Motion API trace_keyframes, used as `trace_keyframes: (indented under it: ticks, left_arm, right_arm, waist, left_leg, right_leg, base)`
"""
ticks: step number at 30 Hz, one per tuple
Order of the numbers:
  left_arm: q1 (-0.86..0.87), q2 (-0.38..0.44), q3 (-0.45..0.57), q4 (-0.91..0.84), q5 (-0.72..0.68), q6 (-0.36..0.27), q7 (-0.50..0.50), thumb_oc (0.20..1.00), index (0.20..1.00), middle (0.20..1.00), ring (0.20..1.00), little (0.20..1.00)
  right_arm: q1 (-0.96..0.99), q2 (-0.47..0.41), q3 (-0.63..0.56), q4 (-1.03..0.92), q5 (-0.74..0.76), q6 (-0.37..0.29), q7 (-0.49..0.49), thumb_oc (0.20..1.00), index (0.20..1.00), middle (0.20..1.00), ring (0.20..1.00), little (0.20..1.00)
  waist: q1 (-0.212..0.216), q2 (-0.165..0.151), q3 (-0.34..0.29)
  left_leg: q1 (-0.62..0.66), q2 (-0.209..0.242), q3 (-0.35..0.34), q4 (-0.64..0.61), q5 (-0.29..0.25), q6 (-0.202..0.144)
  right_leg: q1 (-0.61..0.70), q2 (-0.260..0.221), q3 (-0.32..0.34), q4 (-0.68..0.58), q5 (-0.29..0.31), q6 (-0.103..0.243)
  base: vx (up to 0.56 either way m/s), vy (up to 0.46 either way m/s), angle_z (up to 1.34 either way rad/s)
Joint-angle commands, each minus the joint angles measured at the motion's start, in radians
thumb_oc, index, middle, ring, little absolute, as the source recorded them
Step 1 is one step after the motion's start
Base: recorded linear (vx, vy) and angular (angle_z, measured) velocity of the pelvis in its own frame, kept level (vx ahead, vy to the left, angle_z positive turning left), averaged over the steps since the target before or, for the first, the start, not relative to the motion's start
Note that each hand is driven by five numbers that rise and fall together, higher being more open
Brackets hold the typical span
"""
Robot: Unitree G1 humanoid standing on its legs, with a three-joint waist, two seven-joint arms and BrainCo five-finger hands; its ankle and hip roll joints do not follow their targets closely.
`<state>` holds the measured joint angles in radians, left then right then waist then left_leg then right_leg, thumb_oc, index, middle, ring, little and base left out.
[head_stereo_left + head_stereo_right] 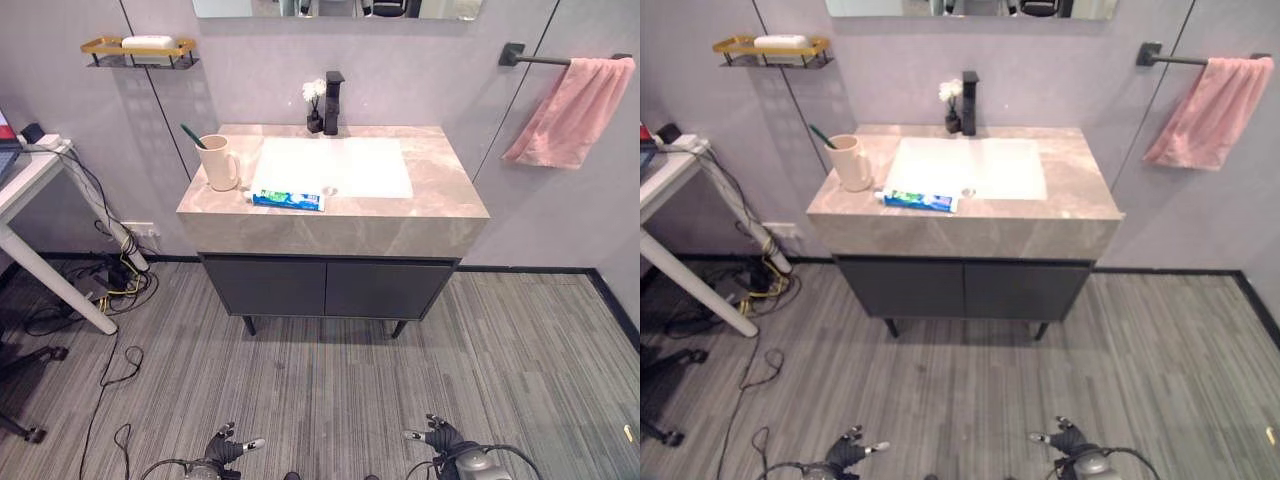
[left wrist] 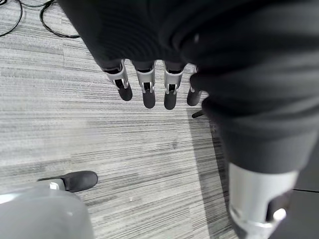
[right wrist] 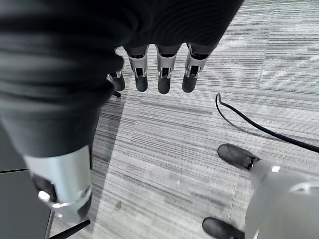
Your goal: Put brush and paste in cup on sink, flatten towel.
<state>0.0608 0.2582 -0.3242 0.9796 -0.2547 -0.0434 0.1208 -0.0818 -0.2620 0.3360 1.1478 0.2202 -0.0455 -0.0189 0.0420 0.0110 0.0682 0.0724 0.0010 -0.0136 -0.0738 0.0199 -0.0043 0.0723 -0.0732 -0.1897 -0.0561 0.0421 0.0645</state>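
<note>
A beige cup (image 1: 219,162) stands on the left of the marble sink counter (image 1: 440,195), with a green-handled brush (image 1: 192,135) leaning in it. A blue and white toothpaste tube (image 1: 288,200) lies flat at the counter's front edge, just right of the cup. A pink towel (image 1: 572,110) hangs bunched on a black wall bar at the upper right. My left hand (image 1: 226,448) and right hand (image 1: 440,437) hang low near the floor, far in front of the counter. Both are open with straight fingers (image 2: 145,87) (image 3: 162,74) and hold nothing.
A white basin (image 1: 335,166) is sunk in the counter, with a black tap (image 1: 333,102) and a small flower vase (image 1: 314,106) behind it. A gold shelf (image 1: 140,50) hangs at the upper left. A white desk (image 1: 30,180) with trailing cables stands left. Dark cabinet doors (image 1: 325,288) face me.
</note>
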Motion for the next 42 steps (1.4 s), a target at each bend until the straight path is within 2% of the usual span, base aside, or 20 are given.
trace_keyframes:
  ticks: [1,8,14,21,30,31,33,34,35,36,37,38,39,40,41,42]
  left_arm:
    - [-0.023,-0.014,0.024,0.044,0.037,-0.032,-0.001,1.000,1.000,1.000,1.000,1.000]
    - [-0.016,-0.014,0.043,0.048,0.017,-0.033,0.009,1.000,1.000,1.000,1.000,1.000]
    - [-0.066,0.006,0.021,-0.008,0.018,-0.034,0.033,1.000,1.000,1.000,1.000,1.000]
    - [-0.081,-0.005,0.007,0.008,0.013,-0.038,0.032,1.000,1.000,1.000,1.000,1.000]
    - [-0.067,-0.005,0.015,0.033,0.020,-0.037,0.023,1.000,1.000,1.000,1.000,1.000]
    - [-0.059,0.010,0.019,0.031,0.036,-0.038,0.014,1.000,1.000,1.000,1.000,1.000]
    - [-0.058,0.019,0.021,0.024,0.048,-0.037,0.010,1.000,1.000,1.000,1.000,1.000]
    - [-0.061,0.030,0.022,0.011,0.060,-0.035,0.007,1.000,1.000,1.000,1.000,1.000]
    - [-0.068,0.049,0.025,-0.008,0.069,-0.035,0.009,1.000,1.000,1.000,1.000,1.000]
    - [-0.071,0.057,0.027,-0.015,0.076,-0.031,0.011,1.000,1.000,1.000,1.000,1.000]
    - [-0.073,0.060,0.028,-0.019,0.089,-0.029,0.006,1.000,1.000,1.000,1.000,1.000]
    - [-0.073,0.060,0.028,-0.019,0.089,-0.029,0.006,1.000,1.000,1.000,1.000,1.000]
    - [-0.081,0.063,0.029,-0.010,0.098,-0.030,0.005,1.000,1.000,1.000,1.000,1.000]
    - [-0.086,0.065,0.035,-0.007,0.096,-0.034,0.008,1.000,1.000,1.000,1.000,1.000]
    - [-0.088,0.065,0.042,-0.003,0.091,-0.039,0.014,1.000,1.000,1.000,1.000,1.000]
    - [-0.095,0.062,0.045,-0.005,0.073,-0.046,0.022,1.000,1.000,1.000,1.000,1.000]
  right_arm:
    - [-0.022,-0.001,0.027,0.009,-0.009,-0.033,-0.002,1.000,1.000,1.000,1.000,1.000]
    - [-0.013,0.000,0.027,0.006,-0.011,-0.036,-0.004,1.000,1.000,1.000,1.000,1.000]
    - [-0.058,-0.009,0.032,-0.058,0.013,-0.046,-0.021,1.000,1.000,1.000,1.000,1.000]
    - [-0.053,0.007,0.044,-0.032,0.016,-0.043,-0.016,1.000,1.000,1.000,1.000,1.000]
    - [-0.054,0.024,0.035,0.002,0.051,-0.041,-0.009,1.000,1.000,1.000,1.000,1.000]
    - [-0.039,0.024,0.029,-0.004,0.058,-0.038,0.006,1.000,1.000,1.000,1.000,1.000]
    - [-0.022,0.021,0.022,-0.023,0.060,-0.039,0.009,1.000,1.000,1.000,1.000,1.000]
    - [0.003,0.011,0.016,-0.069,0.058,-0.039,0.012,1.000,1.000,1.000,1.000,1.000]
    - [0.020,-0.001,0.017,-0.144,0.063,-0.043,0.008,1.000,1.000,1.000,1.000,1.000]
    - [0.036,-0.007,0.014,-0.186,0.077,-0.048,0.009,1.000,1.000,1.000,1.000,1.000]
    - [0.059,-0.015,0.007,-0.229,0.103,-0.053,0.019,1.000,1.000,1.000,1.000,1.000]
    - [0.059,-0.015,0.007,-0.230,0.103,-0.052,0.019,1.000,1.000,1.000,1.000,1.000]
    - [0.075,-0.021,0.002,-0.241,0.112,-0.056,0.024,1.000,1.000,1.000,1.000,1.000]
    - [0.081,-0.022,-0.006,-0.246,0.116,-0.058,0.024,1.000,1.000,1.000,1.000,1.000]
    - [0.075,-0.026,-0.009,-0.250,0.116,-0.062,0.019,1.000,1.000,1.000,1.000,1.000]
    - [0.060,-0.031,-0.009,-0.244,0.113,-0.064,0.015,1.000,1.000,1.000,1.000,1.000]
  waist:
    - [0.032,-0.017,-0.027]
    - [0.033,-0.022,-0.026]
    - [0.021,-0.024,0.060]
    - [0.023,-0.035,0.036]
    - [0.043,-0.041,0.032]
    - [0.044,-0.039,0.040]
    - [0.036,-0.041,0.050]
    - [0.020,-0.047,0.070]
    - [-0.004,-0.048,0.100]
    - [-0.014,-0.046,0.108]
    - [-0.038,-0.054,0.103]
    - [-0.038,-0.053,0.101]
    - [-0.052,-0.061,0.092]
    - [-0.056,-0.062,0.092]
    - [-0.055,-0.060,0.097]
    - [-0.054,-0.068,0.116]
  left_leg:
    - [-0.041,-0.028,0.028,0.065,-0.043,0.025]
    - [-0.040,-0.024,0.015,0.102,-0.061,0.020]
    - [-0.174,-0.031,-0.011,0.349,-0.139,0.008]
    - [-0.137,-0.029,-0.010,0.320,-0.148,0.022]
    - [-0.104,-0.042,0.003,0.313,-0.158,0.042]
    - [-0.106,-0.065,0.009,0.324,-0.172,0.064]
    - [-0.102,-0.078,0.007,0.321,-0.174,0.075]
    - [-0.103,-0.097,-0.003,0.326,-0.177,0.091]
    - [-0.114,-0.100,-0.016,0.336,-0.172,0.102]
    - [-0.120,-0.102,-0.025,0.336,-0.168,0.104]
    - [-0.111,-0.116,-0.042,0.320,-0.166,0.105]
    - [-0.114,-0.115,-0.043,0.318,-0.164,0.104]
    - [-0.108,-0.127,-0.061,0.304,-0.162,0.104]
    - [-0.104,-0.128,-0.057,0.292,-0.162,0.105]
    - [-0.098,-0.120,-0.043,0.282,-0.166,0.105]
    - [-0.092,-0.118,-0.029,0.291,-0.184,0.101]
  right_leg:
    - [-0.031,-0.048,0.041,0.066,-0.015,0.058]
    - [-0.019,-0.044,0.032,0.085,-0.039,0.052]
    - [-0.147,-0.045,0.008,0.341,-0.127,0.045]
    - [-0.117,-0.037,0.012,0.321,-0.131,0.042]
    - [-0.077,-0.035,0.035,0.270,-0.112,0.042]
    - [-0.096,-0.058,0.056,0.303,-0.100,0.057]
    - [-0.123,-0.070,0.077,0.354,-0.083,0.066]
    - [-0.169,-0.086,0.116,0.443,-0.016,0.069]
    - [-0.240,-0.059,0.181,0.552,0.038,0.056]
    - [-0.266,-0.032,0.205,0.590,0.028,0.053]
    - [-0.277,0.028,0.248,0.577,0.005,0.048]
    - [-0.279,0.028,0.248,0.575,0.007,0.047]
    - [-0.286,0.070,0.273,0.542,-0.013,0.043]
    - [-0.305,0.068,0.256,0.516,-0.014,0.042]
    - [-0.332,0.042,0.220,0.479,-0.006,0.041]
    - [-0.371,-0.002,0.164,0.341,0.041,0.059]
  base:
    - [0.00,0.000,0.00]
    - [0.00,-0.006,0.01]
    - [-0.14,-0.016,0.07]
    - [0.04,-0.011,0.05]
    - [0.03,0.087,-0.04]
    - [0.03,0.343,-0.14]
    - [0.00,0.304,-0.07]
    - [-0.10,0.245,0.08]
    - [-0.11,0.227,0.11]
    - [-0.04,0.124,0.15]
    - [0.03,0.044,0.15]
    - [0.09,0.024,0.25]
    - [0.07,0.035,0.42]
    - [0.09,0.048,0.47]
    - [0.12,0.020,0.26]
    - [0.17,-0.019,-0.18]
